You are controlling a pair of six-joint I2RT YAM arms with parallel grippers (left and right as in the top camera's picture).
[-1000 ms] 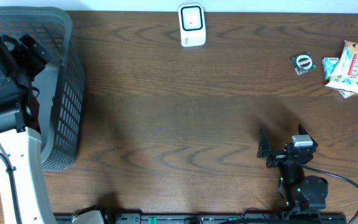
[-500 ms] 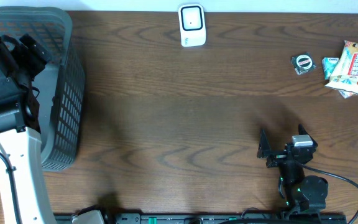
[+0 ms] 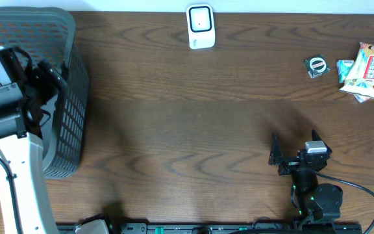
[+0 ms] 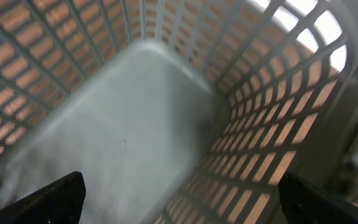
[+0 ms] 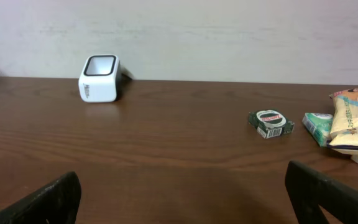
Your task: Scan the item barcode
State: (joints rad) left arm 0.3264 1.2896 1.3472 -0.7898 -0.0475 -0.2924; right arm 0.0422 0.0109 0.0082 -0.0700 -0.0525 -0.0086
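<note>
The white barcode scanner (image 3: 200,26) stands at the table's far edge, also in the right wrist view (image 5: 99,78). The items lie at the far right: a small dark packet (image 3: 317,65) (image 5: 270,123), a green packet (image 3: 345,67) (image 5: 317,127) and a yellow snack bag (image 3: 371,70) (image 5: 356,121). My right gripper (image 3: 295,145) (image 5: 182,180) is held well above the near right of the table, open and empty, well short of the items. My left gripper (image 3: 47,77) (image 4: 179,190) hangs open inside the grey basket (image 3: 70,110), over its bare floor (image 4: 123,130).
The basket's slatted walls (image 4: 260,149) close round the left gripper. Bare brown wood (image 3: 187,123) stretches between basket, scanner and items. A pale wall (image 5: 229,31) stands behind the table.
The left wrist has turned and shifted slightly right and toward the near side over the basket. The right arm and the items have not moved.
</note>
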